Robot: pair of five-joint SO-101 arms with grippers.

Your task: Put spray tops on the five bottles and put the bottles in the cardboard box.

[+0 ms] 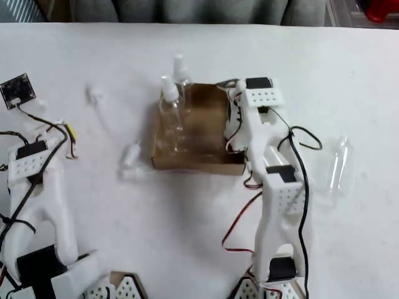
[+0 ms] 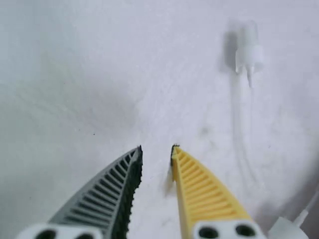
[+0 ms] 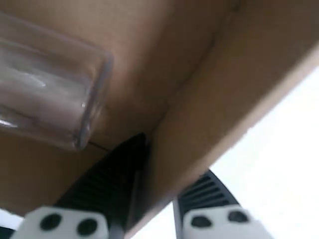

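1. Our left end effector (image 2: 155, 149) hovers over the tabletop (image 2: 75, 74), slightly spread and empty, with a spray top (image 2: 247, 55) ahead.
2. Our right end effector (image 3: 172, 157) pinches the box (image 1: 199, 165) wall; two topped bottles (image 1: 171, 109) sit inside.
3. We judge capping unfinished: next we need the bare bottle (image 1: 340, 163), lying well right of the box.

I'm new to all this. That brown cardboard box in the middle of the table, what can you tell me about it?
The cardboard box is a shallow, open-topped tray of plain brown card with low walls. It sits flat on the white table, near its middle. Two clear bottles with white spray tops are in it, along one side. The right gripper straddles the opposite wall, one dark finger inside and one outside, pinching the card.
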